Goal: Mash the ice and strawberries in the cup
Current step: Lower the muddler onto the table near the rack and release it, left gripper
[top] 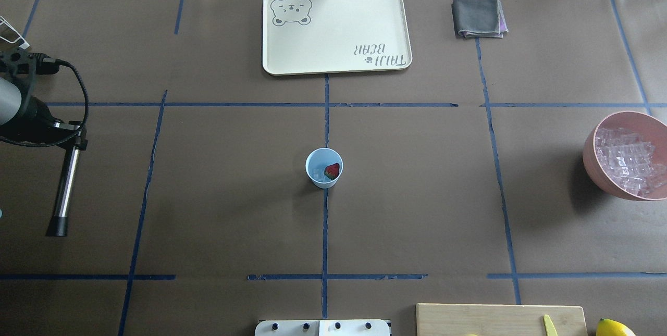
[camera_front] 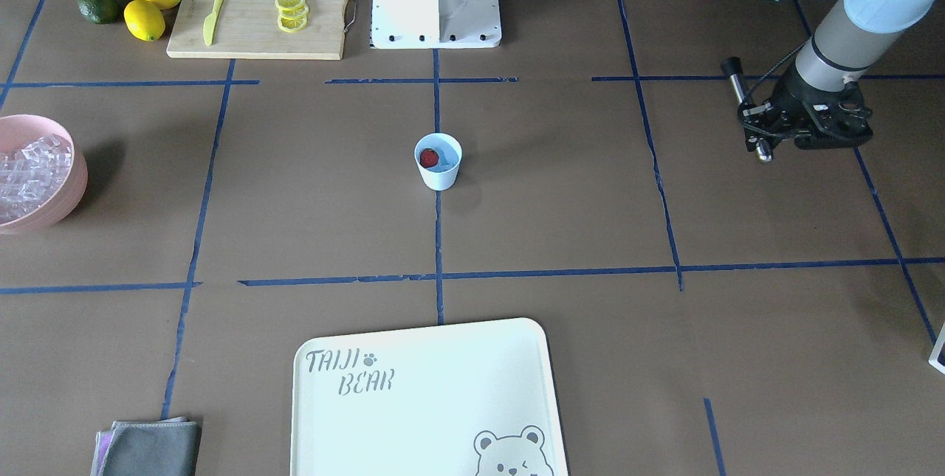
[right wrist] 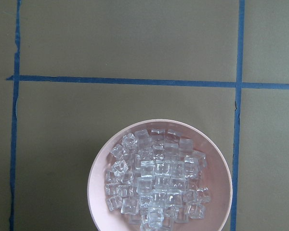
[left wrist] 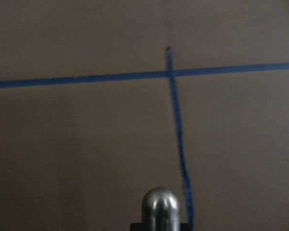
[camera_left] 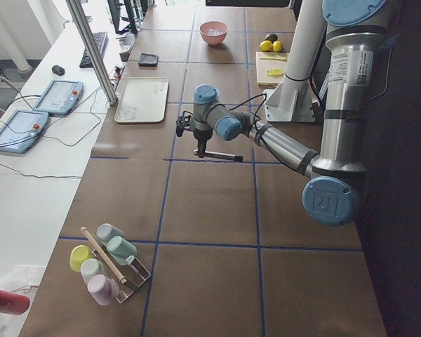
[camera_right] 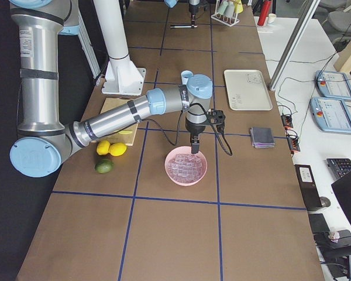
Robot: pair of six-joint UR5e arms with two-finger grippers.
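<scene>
Standing cup [camera_front: 439, 177] well apart from left hand [camera_front: 764, 125].

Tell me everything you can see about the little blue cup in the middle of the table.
The cup is small, pale blue-white outside and light blue inside. It tapers toward its base and has no handle, and it looks like plastic or paper. It stands upright and open on the brown table, right on the blue tape line near the centre. Inside, one red strawberry lies to one side, beside what look like a few clear ice cubes. Nothing else touches it.
</scene>
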